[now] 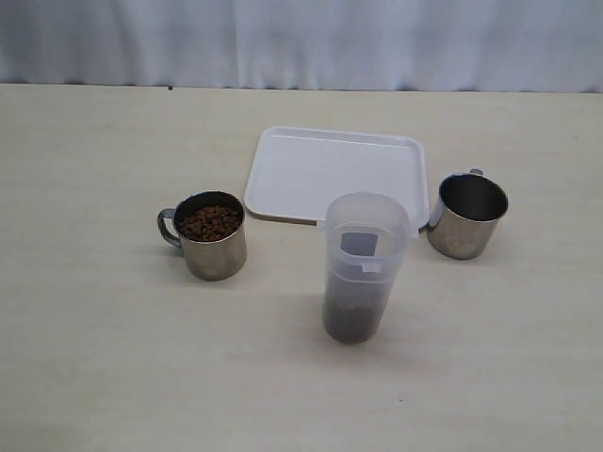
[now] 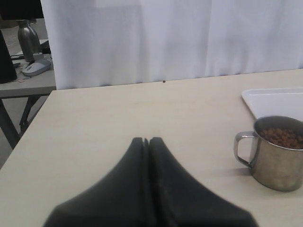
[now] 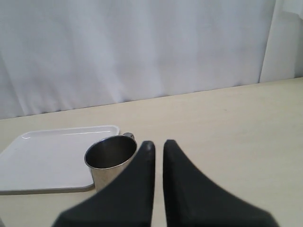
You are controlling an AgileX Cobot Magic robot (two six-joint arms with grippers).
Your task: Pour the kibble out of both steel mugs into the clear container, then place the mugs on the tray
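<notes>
We see the left gripper (image 2: 146,141) clenched empty, the right gripper (image 3: 158,144) a sliver apart, and the full steel mug (image 1: 215,247) standing midway toward the tabletop's (image 1: 113,358) left edge: rigid, slick, weighted with kibble (image 1: 210,222), so we'd pinch its wall by the loop handle (image 1: 168,227), keeping it level

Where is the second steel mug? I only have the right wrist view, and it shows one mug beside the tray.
Observer: In the exterior view the second steel mug stands upright to the left of the tray, just clear of its near corner.
Operator: Does it have anything in it?
Observer: Yes, kibble fills it almost to the rim.
</notes>
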